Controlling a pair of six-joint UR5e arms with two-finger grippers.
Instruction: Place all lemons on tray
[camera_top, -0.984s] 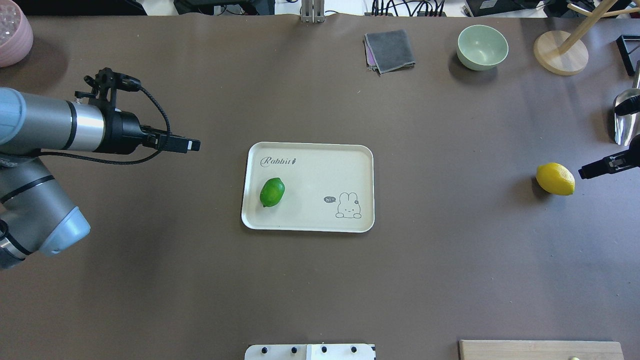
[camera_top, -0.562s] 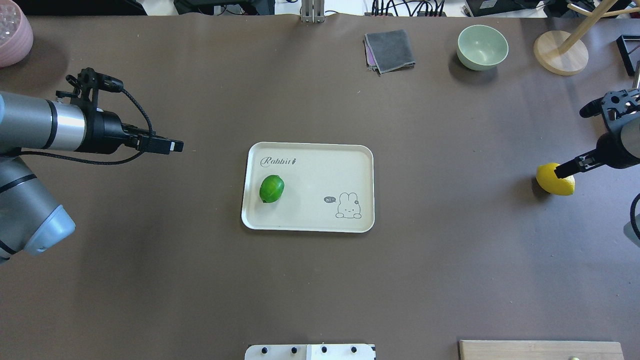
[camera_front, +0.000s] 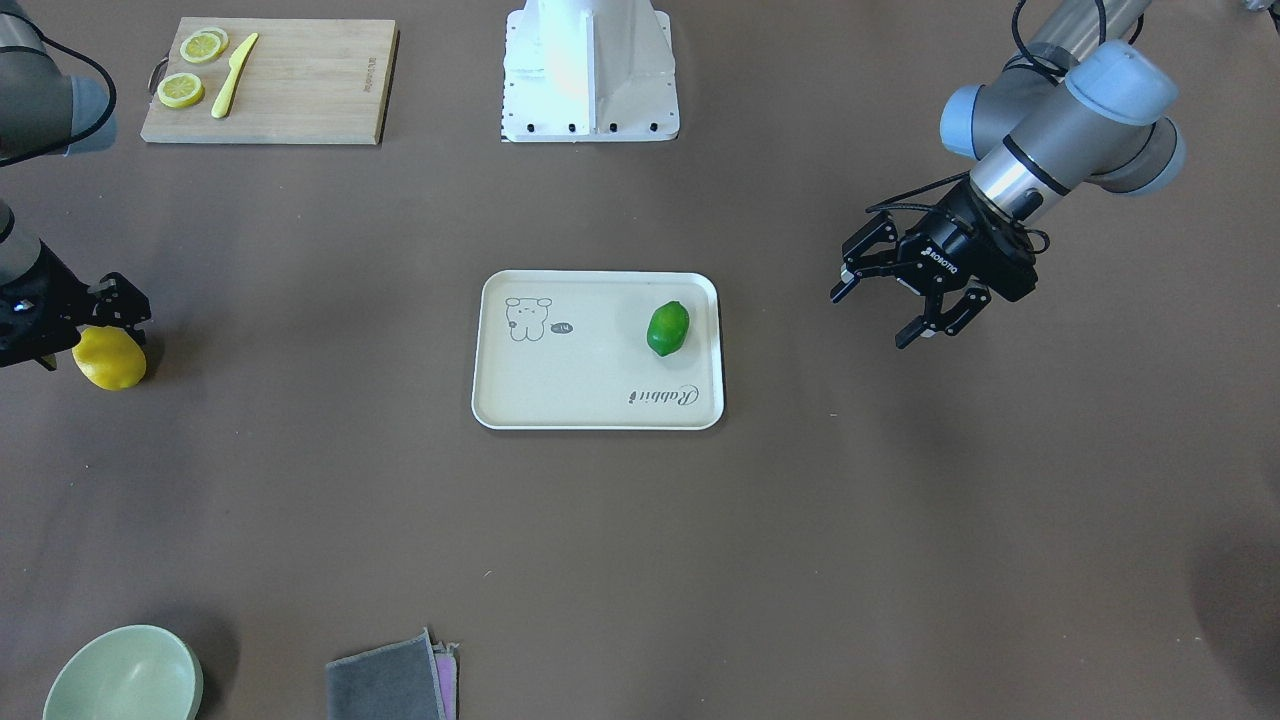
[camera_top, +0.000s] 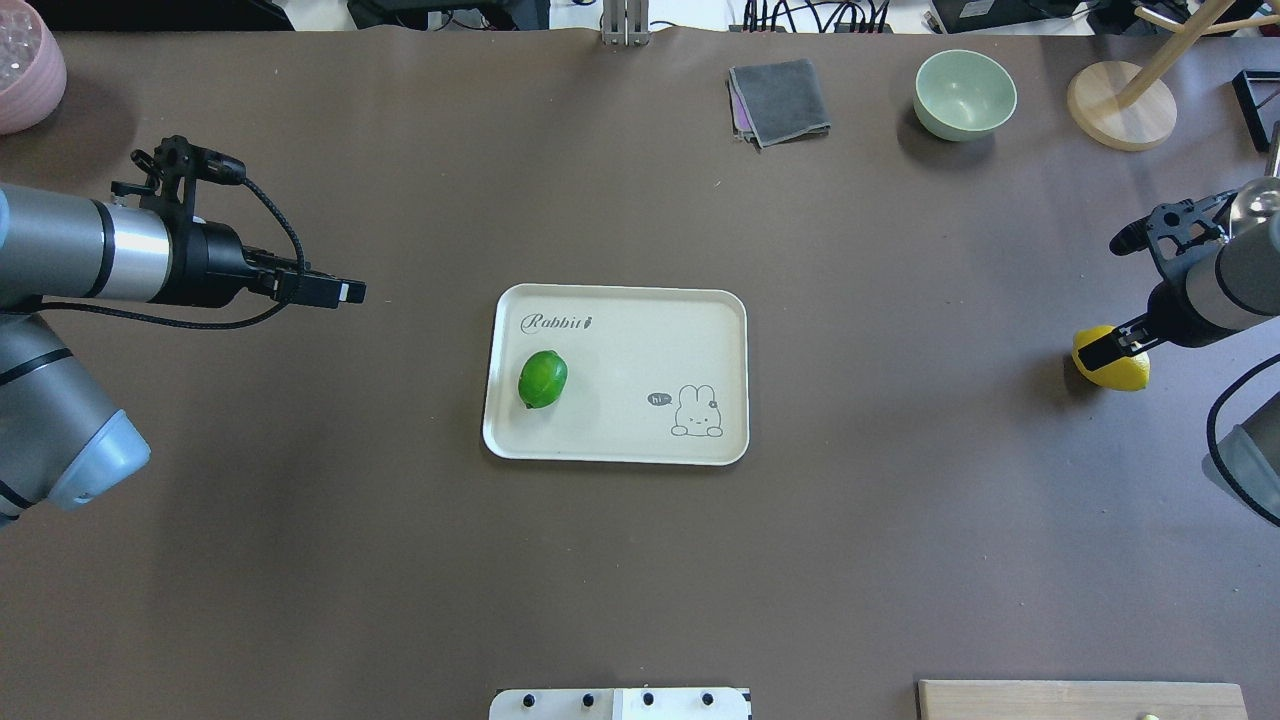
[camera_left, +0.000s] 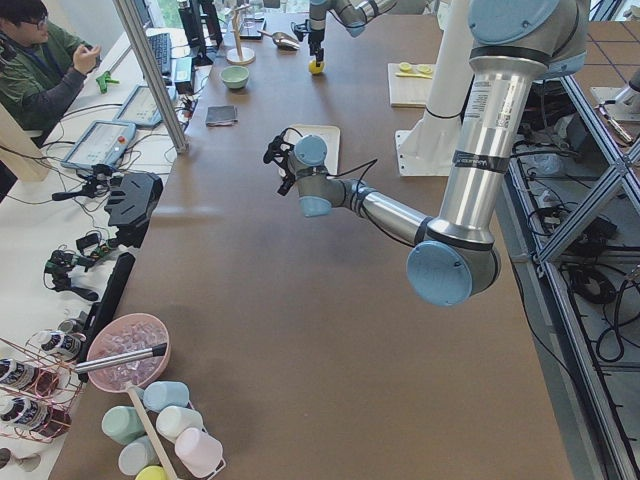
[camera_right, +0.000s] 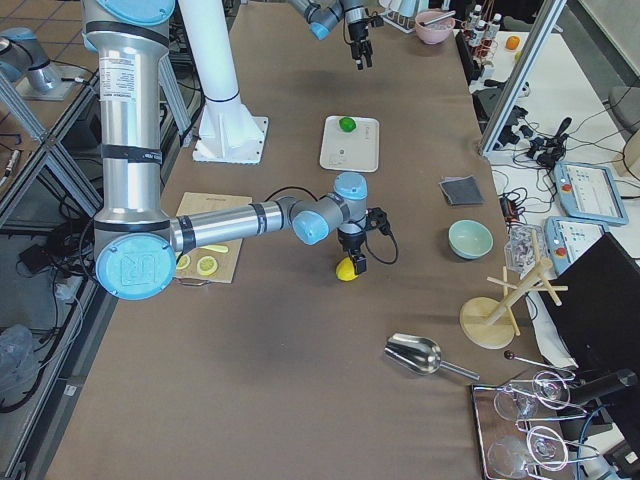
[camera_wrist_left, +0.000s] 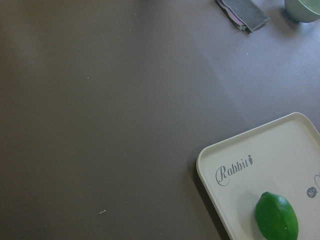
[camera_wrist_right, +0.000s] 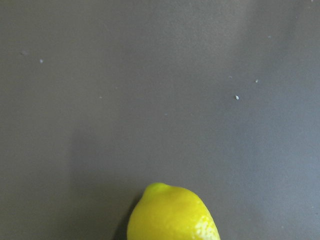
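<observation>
Though partly hidden beneath the right pincer — its grip unclear — yellow lemon on table.

yellow lemon partly hidden, seemingly by right jaws

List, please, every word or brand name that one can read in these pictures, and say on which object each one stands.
"Rabbit": script printed on the tray.
"hi": in a small speech bubble beside the rabbit drawing on the same tray, barely legible.
"ROBOTIQ": on the body of the left hand.
A mark on the edge of the wooden cutting board is too small to read.
</observation>
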